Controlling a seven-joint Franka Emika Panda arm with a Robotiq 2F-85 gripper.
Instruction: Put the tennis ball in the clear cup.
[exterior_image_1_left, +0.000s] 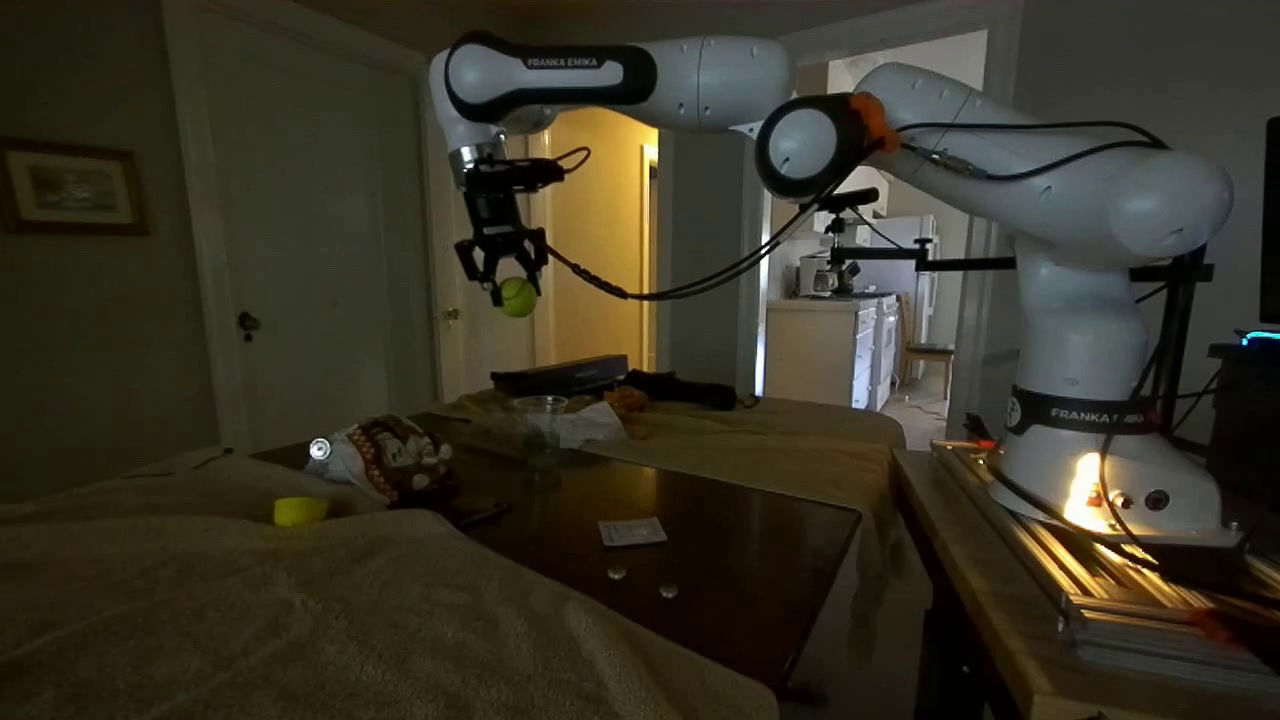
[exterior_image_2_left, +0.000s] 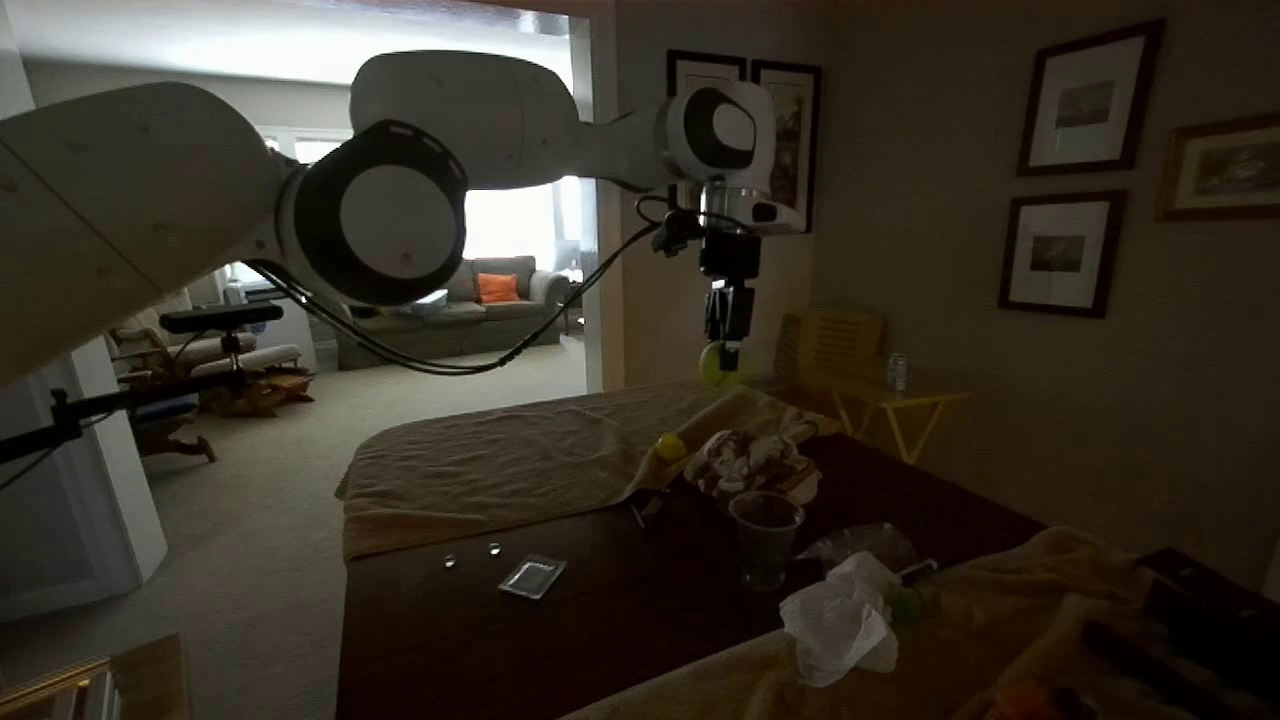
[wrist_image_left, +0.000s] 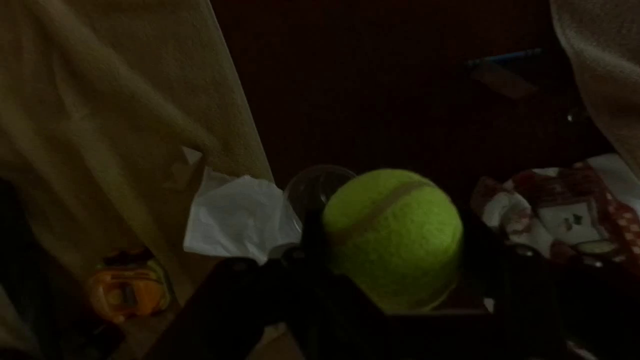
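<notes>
The yellow-green tennis ball (exterior_image_1_left: 519, 300) is held between the fingers of my gripper (exterior_image_1_left: 517, 292), high above the table. The ball also shows in an exterior view (exterior_image_2_left: 712, 366), partly behind a finger of the gripper (exterior_image_2_left: 730, 352). In the wrist view the ball (wrist_image_left: 395, 235) fills the space between the dark fingers. The clear cup (exterior_image_2_left: 766, 540) stands upright on the dark table and appears empty. It also shows in an exterior view (exterior_image_1_left: 543, 432), below the ball and slightly to its right. In the wrist view the cup (wrist_image_left: 320, 186) is partly hidden behind the ball and a finger.
A crumpled red-white bag (exterior_image_2_left: 752, 465) and white crumpled paper (exterior_image_2_left: 842, 620) lie near the cup. A squat yellow object (exterior_image_1_left: 300, 511) sits on a tan towel (exterior_image_1_left: 300, 610). A flat square packet (exterior_image_1_left: 632, 531) and two small shiny pieces lie on the table (exterior_image_1_left: 740, 530).
</notes>
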